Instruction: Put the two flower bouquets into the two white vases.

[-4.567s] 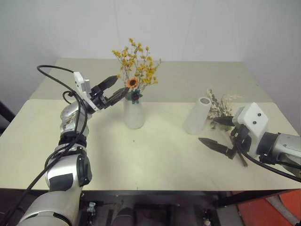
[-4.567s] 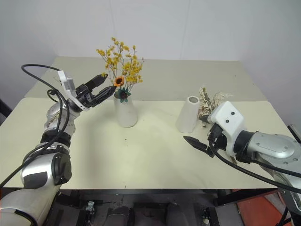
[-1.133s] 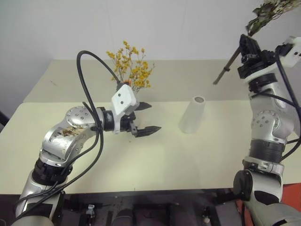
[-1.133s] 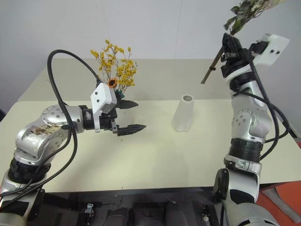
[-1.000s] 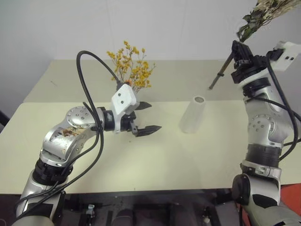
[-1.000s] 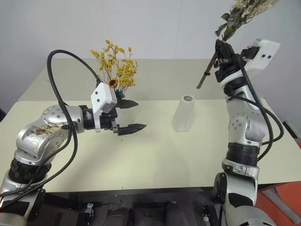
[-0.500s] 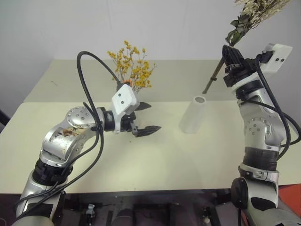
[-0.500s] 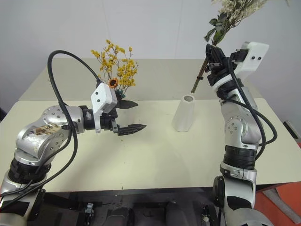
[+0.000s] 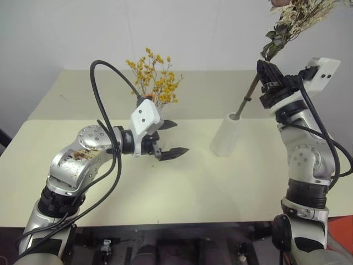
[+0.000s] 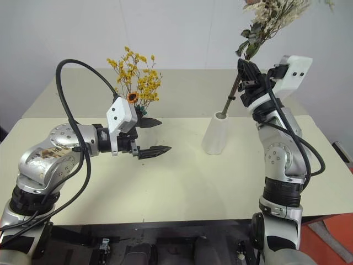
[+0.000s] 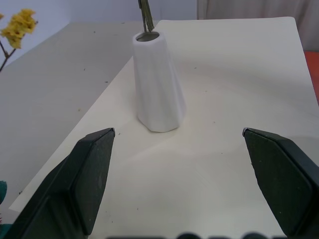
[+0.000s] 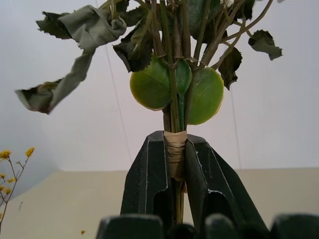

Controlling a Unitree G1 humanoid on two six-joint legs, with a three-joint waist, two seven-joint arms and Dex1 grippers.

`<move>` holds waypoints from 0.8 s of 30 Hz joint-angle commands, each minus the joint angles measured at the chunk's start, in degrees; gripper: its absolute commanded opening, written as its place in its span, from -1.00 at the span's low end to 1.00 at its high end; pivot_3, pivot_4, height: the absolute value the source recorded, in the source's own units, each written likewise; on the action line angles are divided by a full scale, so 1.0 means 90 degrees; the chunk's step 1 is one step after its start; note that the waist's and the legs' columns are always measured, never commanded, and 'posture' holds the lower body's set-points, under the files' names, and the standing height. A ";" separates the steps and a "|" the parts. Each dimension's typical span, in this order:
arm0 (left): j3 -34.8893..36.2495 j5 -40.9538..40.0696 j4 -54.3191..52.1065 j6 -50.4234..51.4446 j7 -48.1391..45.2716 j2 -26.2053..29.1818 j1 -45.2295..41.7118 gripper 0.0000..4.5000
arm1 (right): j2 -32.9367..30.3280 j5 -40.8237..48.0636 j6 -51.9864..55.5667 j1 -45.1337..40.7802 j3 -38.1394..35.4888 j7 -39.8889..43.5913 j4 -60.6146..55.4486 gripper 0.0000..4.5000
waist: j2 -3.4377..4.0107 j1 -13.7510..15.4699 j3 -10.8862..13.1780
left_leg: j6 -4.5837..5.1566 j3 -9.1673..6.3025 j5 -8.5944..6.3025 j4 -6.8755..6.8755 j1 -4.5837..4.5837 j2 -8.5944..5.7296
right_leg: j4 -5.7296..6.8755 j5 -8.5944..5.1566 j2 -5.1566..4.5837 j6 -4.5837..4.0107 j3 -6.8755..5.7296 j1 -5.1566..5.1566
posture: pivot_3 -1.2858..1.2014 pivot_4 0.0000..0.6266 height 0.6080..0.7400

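left eye view: right end effector (image 9: 268, 77) clamps the cream bouquet (image 9: 295, 19), stem tip entering the slim vase (image 9: 226, 135); lower it straight.

Cream table (image 9: 182, 182) stands against plain white wall (image 9: 66, 33).
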 commanded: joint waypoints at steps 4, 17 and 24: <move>0.0162 0.0001 -0.0146 -0.0114 -0.0022 0.0030 -0.0112 1.00 | -0.0022 0.0007 -0.0087 -0.0026 0.0027 -0.0022 -0.0241 -0.90 | 0.0000 0.0000 0.0000 | 0.0000 0.0000 0.0000 -0.0001 0.0000 0.0000 | -0.0001 -0.0001 0.0001 0.0002 0.0000 0.0000 | 0.03 -0.52 1.00; 0.0190 -0.0017 -0.0201 -0.0081 0.0019 0.0030 -0.0084 1.00 | 0.0039 -0.0139 -0.0236 0.0106 0.0152 0.0056 -0.0082 -0.90 | 0.0000 0.0002 0.0000 | 0.0000 0.0000 0.0000 -0.0001 -0.0001 0.0001 | -0.0002 -0.0004 0.0001 0.0007 0.0000 0.0000 | 0.03 -0.52 1.00; 0.0194 -0.0026 -0.0209 -0.0065 0.0023 0.0036 -0.0088 1.00 | 0.0116 -0.0274 -0.0297 0.0222 0.0239 0.0081 0.0020 -0.90 | 0.0000 -0.0002 0.0000 | 0.0000 0.0000 0.0000 -0.0001 0.0000 0.0001 | -0.0001 -0.0005 0.0001 0.0008 0.0000 0.0000 | 0.03 -0.52 1.00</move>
